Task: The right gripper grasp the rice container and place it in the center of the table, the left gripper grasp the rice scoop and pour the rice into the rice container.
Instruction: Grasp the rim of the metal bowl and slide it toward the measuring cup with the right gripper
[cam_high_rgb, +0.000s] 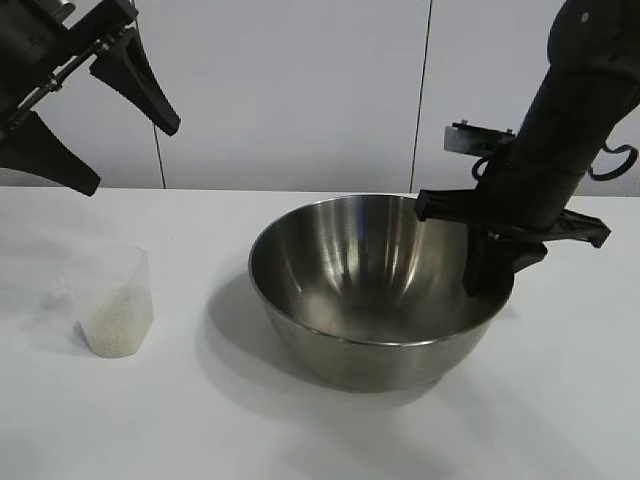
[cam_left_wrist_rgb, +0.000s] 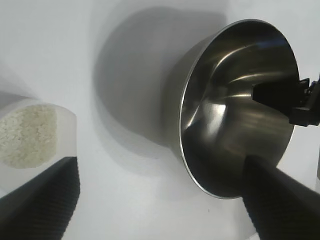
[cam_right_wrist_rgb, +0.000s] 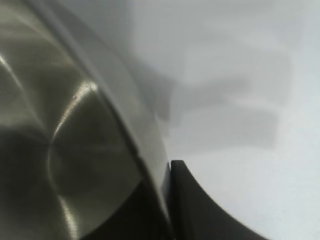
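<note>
Shiny steel rice container (cam_high_rgb: 375, 290), thin rim pinched by right gripper (cam_high_rgb: 490, 285).

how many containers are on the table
2: the rice container, a steel bowl near mid-table with the right gripper shut on its rim, and the rice scoop, a clear cup of rice toward the left arm's side.

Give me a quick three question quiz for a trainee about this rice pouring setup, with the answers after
1. True or false: the right gripper is shut on the rim of the rice container.
2. Where is the rice? A) in the rice container B) in the rice scoop C) spilled on the table
3. Fill in: the left gripper hangs ____ above the scoop.

Key: 1 true; 2 B; 3 open
</note>
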